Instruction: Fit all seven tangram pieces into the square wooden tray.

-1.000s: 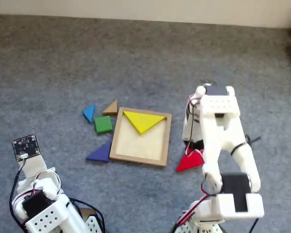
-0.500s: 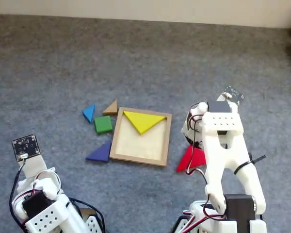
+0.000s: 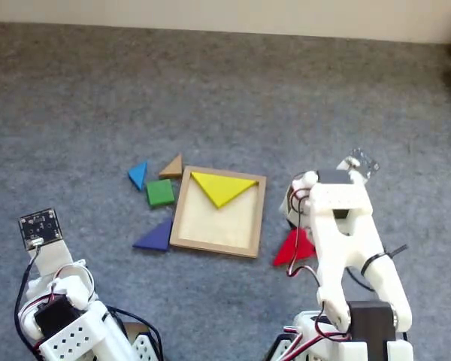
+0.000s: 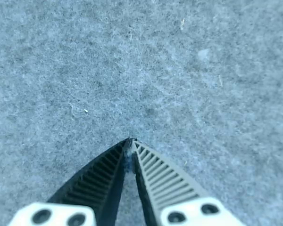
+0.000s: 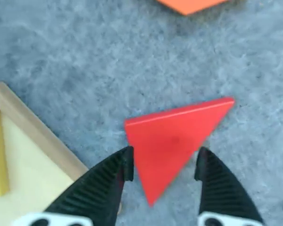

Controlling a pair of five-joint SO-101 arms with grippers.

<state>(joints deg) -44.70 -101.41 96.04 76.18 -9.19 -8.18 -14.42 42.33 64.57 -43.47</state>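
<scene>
The square wooden tray [image 3: 182,228] lies mid-carpet with a yellow triangle [image 3: 221,186] in its far part. Left of the tray lie a light blue triangle [image 3: 138,174], a brown triangle [image 3: 172,167], a green square [image 3: 160,192] and a dark blue triangle [image 3: 156,236]. A red triangle [image 5: 172,140] lies flat on the carpet to the right of the tray [image 5: 42,141]. My right gripper [image 5: 163,165] is open, its fingers straddling the red triangle's near corner. An orange piece [image 5: 188,4] lies beyond it. My left gripper [image 4: 130,143] is shut over bare carpet at the near left.
Grey carpet covers the whole floor. The right arm's white body [image 3: 346,241] hangs over the area right of the tray and hides part of the red triangle [image 3: 289,247]. The left arm's base [image 3: 56,308] sits at the near left corner.
The right arm has swung back toward its base and lowered over the red triangle. The left arm and the pieces have not moved.
</scene>
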